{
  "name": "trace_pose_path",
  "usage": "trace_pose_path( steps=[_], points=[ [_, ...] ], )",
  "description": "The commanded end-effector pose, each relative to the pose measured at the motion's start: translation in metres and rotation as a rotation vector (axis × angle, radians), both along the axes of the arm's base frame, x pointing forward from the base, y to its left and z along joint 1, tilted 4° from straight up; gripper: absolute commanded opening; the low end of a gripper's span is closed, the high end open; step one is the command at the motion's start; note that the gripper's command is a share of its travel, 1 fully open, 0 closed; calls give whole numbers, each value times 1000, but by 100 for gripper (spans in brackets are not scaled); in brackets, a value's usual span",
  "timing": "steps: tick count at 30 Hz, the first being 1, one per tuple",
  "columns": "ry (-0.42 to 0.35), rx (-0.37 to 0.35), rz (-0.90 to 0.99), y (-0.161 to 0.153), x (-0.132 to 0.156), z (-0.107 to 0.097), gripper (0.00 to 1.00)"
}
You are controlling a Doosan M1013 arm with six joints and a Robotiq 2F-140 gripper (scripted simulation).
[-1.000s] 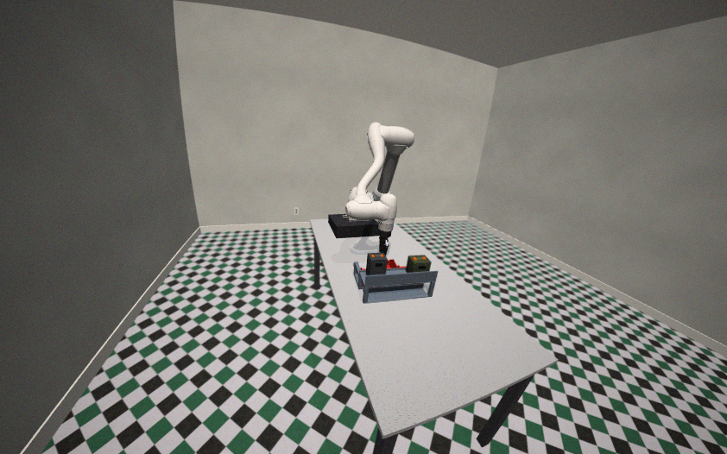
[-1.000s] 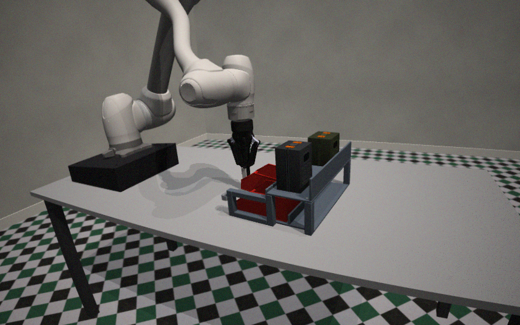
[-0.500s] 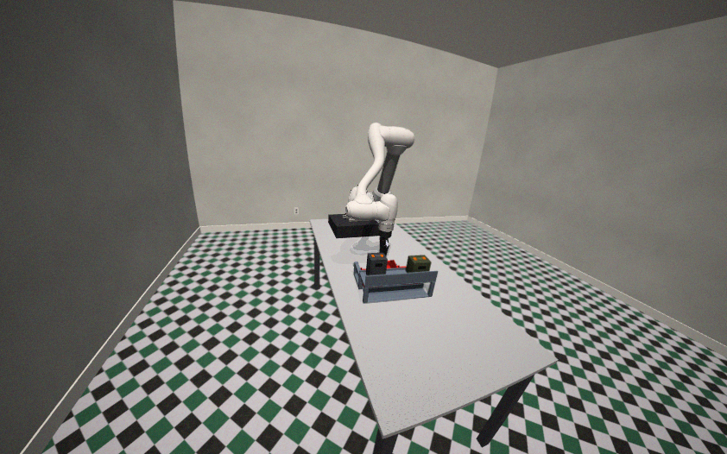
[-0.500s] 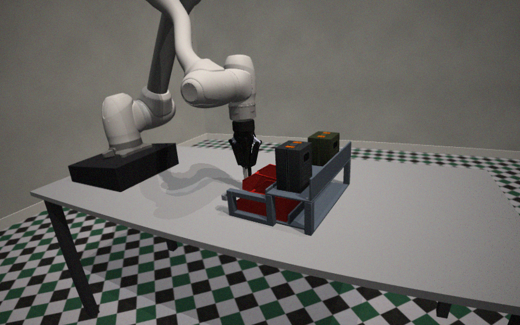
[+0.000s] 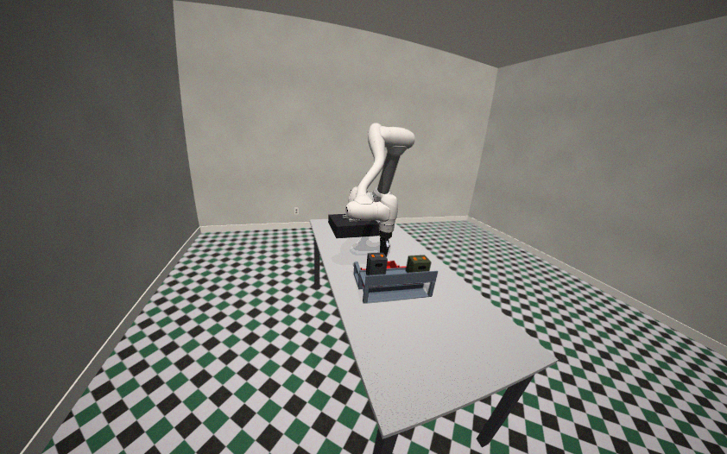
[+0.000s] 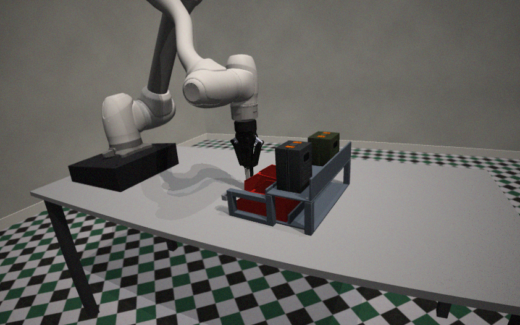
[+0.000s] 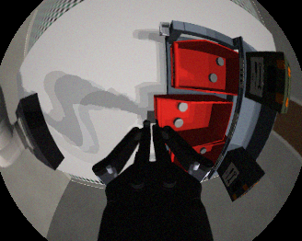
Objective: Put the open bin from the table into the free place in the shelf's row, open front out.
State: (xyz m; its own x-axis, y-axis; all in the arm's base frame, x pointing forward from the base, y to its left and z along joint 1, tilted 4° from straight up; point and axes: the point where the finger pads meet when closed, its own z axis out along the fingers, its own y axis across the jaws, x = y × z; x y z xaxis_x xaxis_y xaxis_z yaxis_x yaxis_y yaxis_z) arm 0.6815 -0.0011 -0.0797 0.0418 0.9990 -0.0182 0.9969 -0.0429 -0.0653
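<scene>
My gripper is shut, with nothing seen between its fingers. It points down at the front end of the middle red bin; whether it touches is unclear. This bin sits higher than its neighbours, looks tilted, and its front juts past the front edge of the blue-grey shelf. Two grey round parts lie in it. The far red bin stands in the shelf with two parts. The near red bin is in the shelf, partly hidden by my gripper in the wrist view; one part shows.
A dark case and an olive case stand on the shelf's upper board behind the bins. The raised rear rail rises behind them. The arm's black base block is opposite the shelf front.
</scene>
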Motion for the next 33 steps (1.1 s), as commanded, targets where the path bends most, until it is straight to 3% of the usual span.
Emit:
trace_pose_path(
  steps=[1, 33],
  points=[
    [0, 0, 0, 0, 2, 0, 0],
    [0, 0, 0, -1, 23, -1, 0]
  ],
)
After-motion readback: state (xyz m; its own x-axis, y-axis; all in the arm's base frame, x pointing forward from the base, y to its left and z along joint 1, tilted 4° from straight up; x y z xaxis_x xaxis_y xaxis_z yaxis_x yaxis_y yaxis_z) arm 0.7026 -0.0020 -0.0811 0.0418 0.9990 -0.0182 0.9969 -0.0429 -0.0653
